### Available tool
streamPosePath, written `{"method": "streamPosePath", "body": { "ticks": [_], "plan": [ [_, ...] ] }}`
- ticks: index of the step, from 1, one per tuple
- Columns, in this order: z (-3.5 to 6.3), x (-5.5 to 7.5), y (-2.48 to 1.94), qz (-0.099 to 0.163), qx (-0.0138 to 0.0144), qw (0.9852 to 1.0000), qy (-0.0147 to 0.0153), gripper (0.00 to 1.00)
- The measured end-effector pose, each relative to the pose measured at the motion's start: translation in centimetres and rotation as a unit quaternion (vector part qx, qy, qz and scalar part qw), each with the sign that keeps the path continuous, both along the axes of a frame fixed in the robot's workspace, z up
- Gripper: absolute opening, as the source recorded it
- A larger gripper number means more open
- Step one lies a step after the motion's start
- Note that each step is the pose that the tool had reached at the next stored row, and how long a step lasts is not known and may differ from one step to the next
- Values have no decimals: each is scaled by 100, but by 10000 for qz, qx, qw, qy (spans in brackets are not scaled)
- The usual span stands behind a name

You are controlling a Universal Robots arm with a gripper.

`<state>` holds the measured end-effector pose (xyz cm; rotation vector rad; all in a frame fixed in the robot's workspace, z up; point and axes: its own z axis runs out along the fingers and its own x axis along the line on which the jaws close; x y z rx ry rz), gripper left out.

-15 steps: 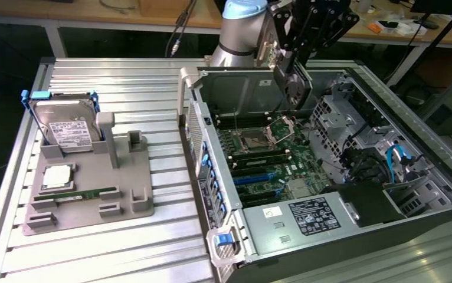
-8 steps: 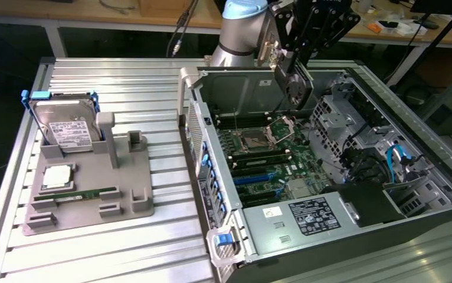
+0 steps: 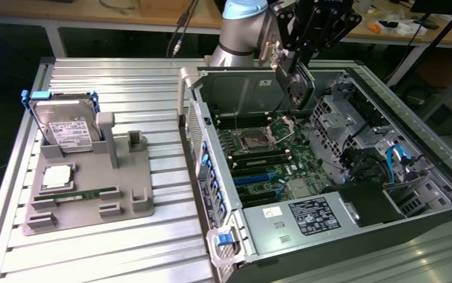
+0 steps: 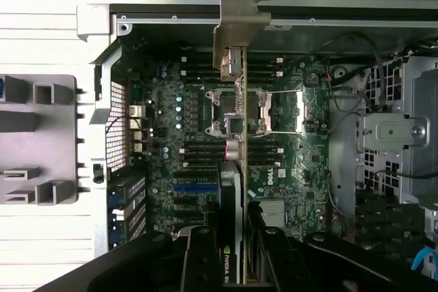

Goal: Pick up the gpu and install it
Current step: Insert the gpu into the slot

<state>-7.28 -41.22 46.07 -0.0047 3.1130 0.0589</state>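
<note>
We found the gripper (image 4: 236, 241) pinching the gpu (image 4: 231, 196) btw. its two fingers (image 4: 202, 258), one on each flat face, at the end opposite the silvery bracket (image 4: 236, 29). That grip made sense to us: it left the bracket and the card's long edges free, i.e. no part of the gripper sat where the card has to meet the machine. In the wrist view the card showed edge-on, w/ the bracket end farthest from the gripper.

In the exterior view the gripper (image 3: 295, 59) hung the gpu (image 3: 297, 88) over the far end of the open PC case (image 3: 234, 94). The card was above the motherboard (image 3: 265, 159) and, as far as we could judge, apart from it, seated in no slot. In the wrist view its edge ran crosswise to the blue slot (image 4: 195, 188), so we judged it not yet lined up.

The case lay on its side on the worktop (image 3: 131, 76), panel off, board facing up, prob. so the arm could reach in from above. The grey holder (image 3: 92, 206) stood on the exterior view's left, well apart from the case. The hard drive (image 3: 68, 127) was upright in it and the memory stick (image 3: 80, 193) stood on its long edge in it. Parts parked there were out of the arm's way.
</note>
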Motion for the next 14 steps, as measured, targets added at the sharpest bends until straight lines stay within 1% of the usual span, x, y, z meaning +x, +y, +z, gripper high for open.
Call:
{"method": "streamPosePath", "body": {
  "ticks": [5,10,14],
  "plan": [
    [0,112,-1,0,-1,10000,14,27],
    [0,277,-5,0,0,10000,26,27],
    [0,287,-4,0,0,10000,26,27]
  ]
}}
